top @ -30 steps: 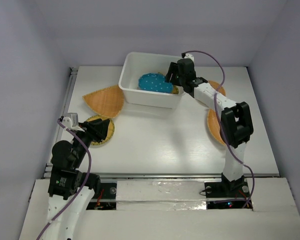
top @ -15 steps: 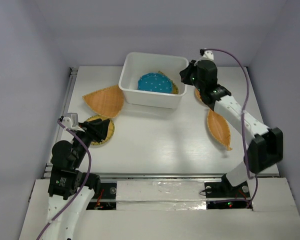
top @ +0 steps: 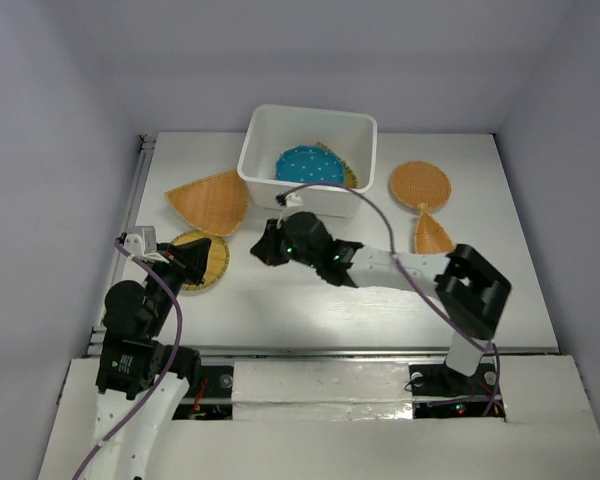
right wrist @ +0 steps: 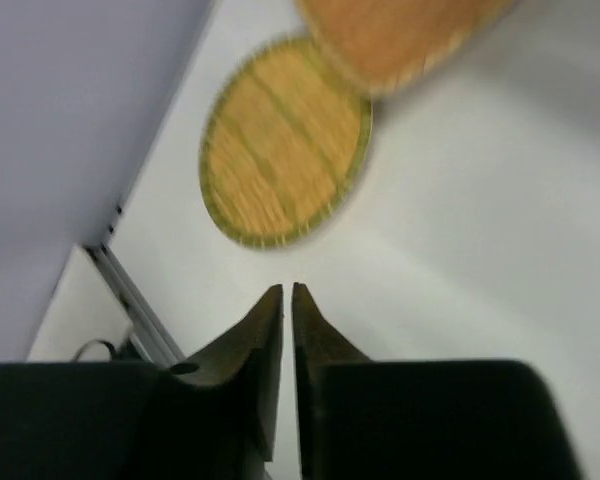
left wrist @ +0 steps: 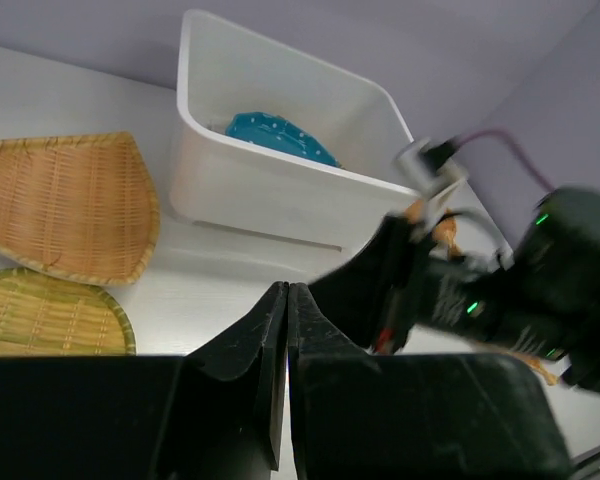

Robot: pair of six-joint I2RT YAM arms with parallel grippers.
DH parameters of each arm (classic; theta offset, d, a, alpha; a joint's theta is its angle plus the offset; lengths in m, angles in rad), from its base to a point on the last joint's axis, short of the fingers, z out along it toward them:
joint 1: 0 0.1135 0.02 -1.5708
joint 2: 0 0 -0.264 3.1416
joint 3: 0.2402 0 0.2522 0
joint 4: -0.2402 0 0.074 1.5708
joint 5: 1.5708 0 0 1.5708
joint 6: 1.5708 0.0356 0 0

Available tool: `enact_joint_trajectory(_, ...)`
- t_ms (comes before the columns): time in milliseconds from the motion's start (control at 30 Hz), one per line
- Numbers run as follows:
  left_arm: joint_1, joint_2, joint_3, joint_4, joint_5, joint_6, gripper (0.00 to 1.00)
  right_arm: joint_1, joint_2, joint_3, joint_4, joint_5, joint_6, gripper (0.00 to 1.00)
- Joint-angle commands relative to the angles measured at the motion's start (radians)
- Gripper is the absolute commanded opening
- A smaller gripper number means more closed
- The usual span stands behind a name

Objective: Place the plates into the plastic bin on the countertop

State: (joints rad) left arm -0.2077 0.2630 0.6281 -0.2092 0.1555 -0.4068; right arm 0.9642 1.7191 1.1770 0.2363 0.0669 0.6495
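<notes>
Progress looks to stand at two of six. The round teal plate with white dots (top: pixel 308 164) lies in the white rectangular plastic bin (top: pixel 263 136), and the edge of an orange-tan woven wicker plate (top: pixel 349 176) shows beside and partly beneath it.

Four wicker plates lie flat on the white tabletop (top: pixel 280 312). The fan-shaped wicker plate (top: pixel 212 199) is just left of the bin. The round green-rimmed wicker plate (top: pixel 204 263) is nearer the left arm. A round wicker plate (top: pixel 420 184) and a leaf-shaped wicker plate (top: pixel 432 236), partly hidden by the right arm, are on the right side.

The right hand (right wrist: pixel 287 292) reaches across in front of the bin and hangs above bare tabletop, its fingers pressed together on nothing. Its wrist view faces the green-rimmed plate, so that is probably its target.

The left hand (left wrist: pixel 287 290) hovers beside that same plate, also pressed together and empty.

Both hands look to be between grasps. Either must spread before it can pinch a rim. With both arms near one plate, a collision is the likeliest trouble.
</notes>
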Motion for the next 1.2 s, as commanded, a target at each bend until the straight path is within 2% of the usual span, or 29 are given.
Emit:
enact_joint_trajectory(0,-0.002,-0.008,0.010,0.022,-0.014,-0.001,0.00,0.062,0.101,0.058,0.110,0.031,0.117,0.16)
enact_joint_trajectory(33,-0.002,-0.010,0.010,0.022,-0.016,-0.001,0.00,0.071,0.140,0.085,0.091,0.039,0.137,0.22)
enact_joint_trajectory(67,-0.002,-0.011,0.010,0.021,-0.017,-0.001,0.07,0.071,0.204,0.128,0.095,0.034,0.157,0.31)
enact_joint_trajectory(100,-0.002,-0.010,0.010,0.021,-0.019,-0.003,0.13,0.085,0.258,0.159,0.097,0.048,0.206,0.55)
enact_joint_trajectory(133,-0.002,-0.010,0.010,0.021,-0.019,-0.003,0.13,0.085,0.258,0.159,0.097,0.048,0.206,0.55)
enact_joint_trajectory(200,-0.002,-0.011,0.010,0.022,-0.017,-0.003,0.20,0.085,0.333,0.214,0.084,0.054,0.237,0.60)
enact_joint_trajectory(367,-0.002,-0.016,0.009,0.024,-0.016,-0.004,0.26,0.085,0.451,0.302,0.057,0.056,0.271,0.60)
enact_joint_trajectory(600,-0.002,-0.015,0.007,0.024,-0.013,-0.004,0.28,0.085,0.574,0.414,0.041,0.033,0.341,0.44)
enact_joint_trajectory(767,-0.002,-0.008,0.007,0.024,-0.014,-0.004,0.28,0.085,0.635,0.461,0.055,0.010,0.378,0.41)
enact_joint_trajectory(800,-0.002,-0.007,0.008,0.024,-0.016,-0.004,0.28,0.085,0.642,0.463,0.060,0.004,0.390,0.35)
enact_joint_trajectory(833,-0.002,-0.004,0.009,0.022,-0.020,-0.006,0.28,0.085,0.646,0.463,0.075,-0.004,0.397,0.24)
enact_joint_trajectory(867,-0.002,-0.002,0.010,0.021,-0.025,-0.006,0.28,0.085,0.645,0.452,0.083,-0.010,0.401,0.20)
enact_joint_trajectory(900,-0.002,-0.001,0.010,0.016,-0.037,-0.009,0.28,0.085,0.640,0.438,0.107,-0.013,0.412,0.11)
enact_joint_trajectory(933,-0.002,0.002,0.012,0.014,-0.043,-0.010,0.28,0.085,0.631,0.422,0.121,-0.015,0.417,0.08)
enact_joint_trajectory(1100,-0.002,0.022,0.016,0.001,-0.106,-0.024,0.29,0.085,0.521,0.241,0.228,-0.047,0.427,0.00)
enact_joint_trajectory(1167,0.007,0.038,0.019,-0.005,-0.120,-0.033,0.28,0.094,0.478,0.184,0.254,-0.059,0.414,0.00)
